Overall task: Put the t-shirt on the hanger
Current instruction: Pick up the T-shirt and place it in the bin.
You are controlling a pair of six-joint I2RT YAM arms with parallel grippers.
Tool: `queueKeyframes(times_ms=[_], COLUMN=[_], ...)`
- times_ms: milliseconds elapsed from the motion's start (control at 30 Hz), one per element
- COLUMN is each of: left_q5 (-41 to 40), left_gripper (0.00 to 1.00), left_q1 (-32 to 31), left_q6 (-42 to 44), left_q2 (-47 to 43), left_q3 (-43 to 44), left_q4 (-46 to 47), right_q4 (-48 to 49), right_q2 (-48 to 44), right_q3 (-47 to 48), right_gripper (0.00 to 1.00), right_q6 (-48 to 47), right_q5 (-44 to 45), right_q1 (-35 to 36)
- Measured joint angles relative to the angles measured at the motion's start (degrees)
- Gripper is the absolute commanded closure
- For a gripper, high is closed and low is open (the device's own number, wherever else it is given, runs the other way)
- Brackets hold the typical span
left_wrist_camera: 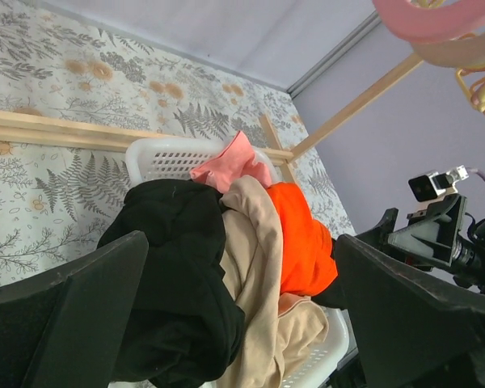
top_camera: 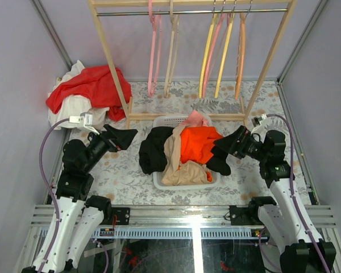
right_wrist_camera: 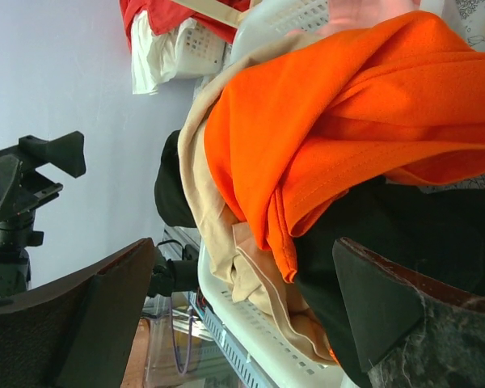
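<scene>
The bright orange t-shirt point(top_camera: 200, 143) lies crumpled on top of a heap of clothes in a white basket point(top_camera: 168, 121) at the table's middle. It also shows in the left wrist view point(left_wrist_camera: 303, 242) and fills the right wrist view point(right_wrist_camera: 331, 121). The peach hanger point(top_camera: 240, 57) hangs rightmost on the wooden rack's rail behind the basket. My left gripper point(top_camera: 129, 139) hovers open just left of the basket, pointing at it, with nothing between its fingers point(left_wrist_camera: 81, 307). Just right of the basket my right gripper point(top_camera: 227, 143) is open and empty too, its fingers point(right_wrist_camera: 396, 315) close to the shirt.
A black garment point(top_camera: 153, 151), a tan one point(top_camera: 179, 165) and a pink one point(top_camera: 194, 118) share the basket. A red cloth point(top_camera: 94, 85) over white fabric sits at the back left. Pink, beige and yellow hangers point(top_camera: 207, 54) hang on the rack. Grey walls stand close on both sides.
</scene>
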Motion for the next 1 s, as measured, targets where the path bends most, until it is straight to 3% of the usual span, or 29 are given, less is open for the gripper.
queueKeyframes(times_ms=[200,367,667,900,1000], left_q5=[-2.8,-0.7,5.7,8.2,6.1], left_gripper=[0.0,0.0,0.0,0.0,0.0], left_q1=[0.0,0.0,0.2,-0.4,-3.5], left_q6=[-0.9,-1.1,-3.8,-4.2,-4.0], left_q2=[-5.1,5.4,12.5,10.5,12.0], left_q3=[-1.1,4.7,0.8,-0.4,0.0], left_q4=[-1.0,-2.7,-2.9,-1.0,-1.2], right_q4=[-5.2,-10.8,-11.9,-13.2,-12.9], right_q2=[-3.3,-3.5,-5.3,2.8,6.9], right_q3=[1.3,6.7,11.6,13.0,13.0], right_gripper=[0.01,0.01,0.0,0.15,0.21], right_q6=[-0.6,-1.1,-3.8,-6.2,-6.4], right_q5=[1.7,5.9,5.6,6.4,10.1], right_q1=[0.0,0.0,0.0,1.2,6.8])
